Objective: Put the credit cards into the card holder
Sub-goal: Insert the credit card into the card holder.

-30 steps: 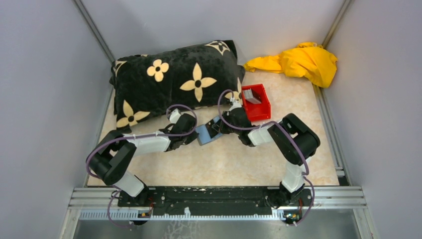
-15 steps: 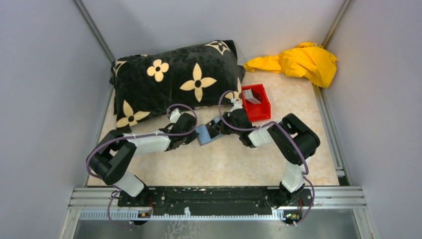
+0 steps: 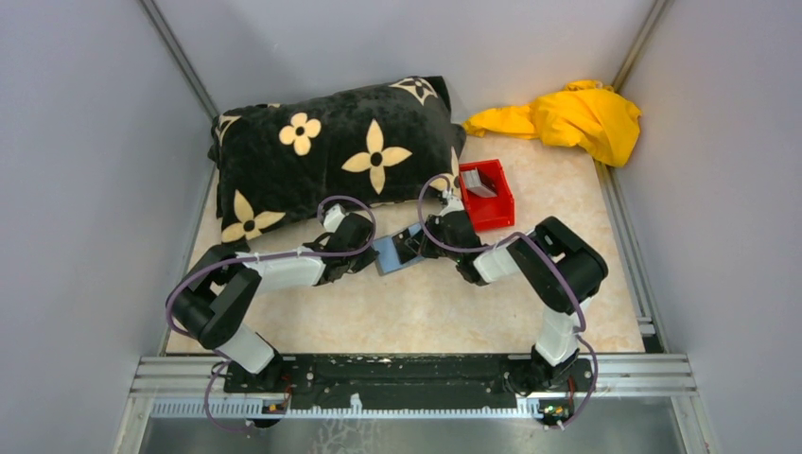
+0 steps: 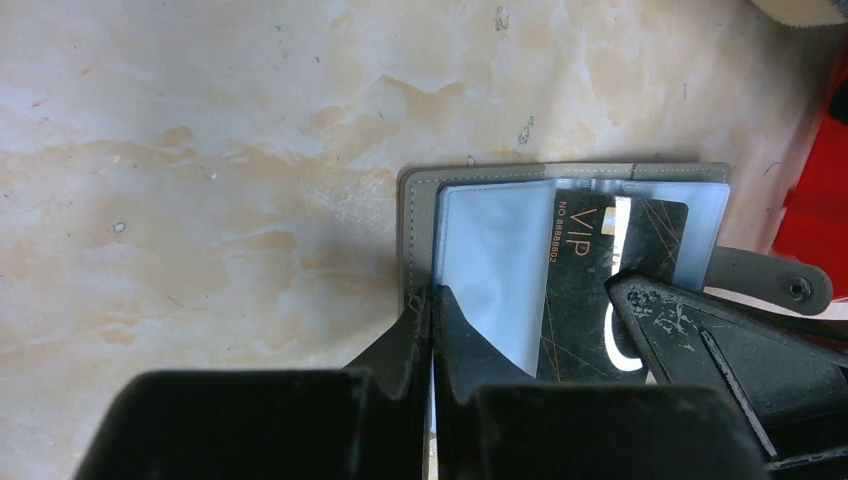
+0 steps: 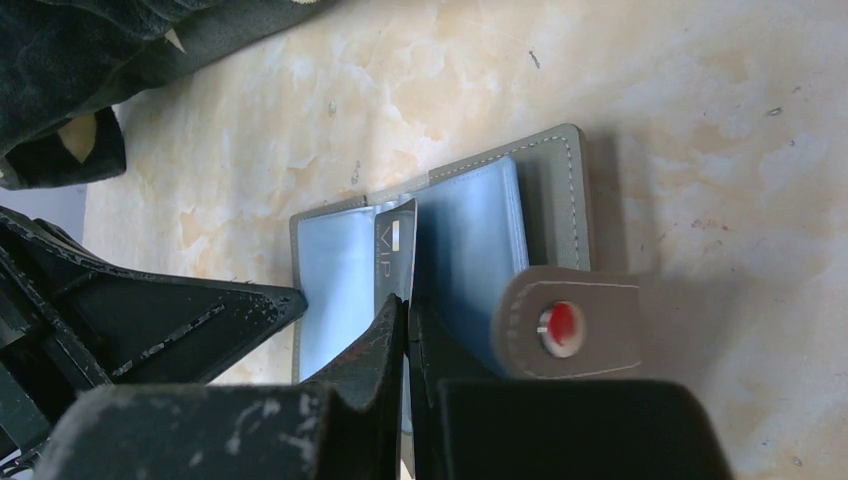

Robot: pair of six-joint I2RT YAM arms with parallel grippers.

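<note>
Step in hand: inserting a card into the open card holder [image 4: 419,215], both arms working together mid-surface [image 4: 200,150].

Card holder lies open and flat, grey cover down, pale blue plastic sleeves up, snap tab [image 5: 566,326] hanging off one side. It sits between the two tools, just in front of the red bin [image 3: 498,216].

Left tool [image 4: 432,305]: fingers pressed together, nipping what looks like the near edge of a clear sleeve leaf. Judged to be pinning or lifting the leaf so a pocket opens. Cannot tell if it has the cover too.

Right tool [image 5: 407,315]: fully closed on a black VIP card [image 4: 585,300], held by its near end. Far end of the card lies over the sleeves near the fold. Cannot tell whether it is inside a pocket or only resting on top.

More cards [image 3: 478,186] sit in the red bin, so the task looks early to midway.

Next move likely calls for a shallow push of the card along the sleeve mouth while the left tool holds the leaf steady. Then the right tool lets go and goes to the bin. Risk: the thin leaf buckles or the holder slides.
</note>
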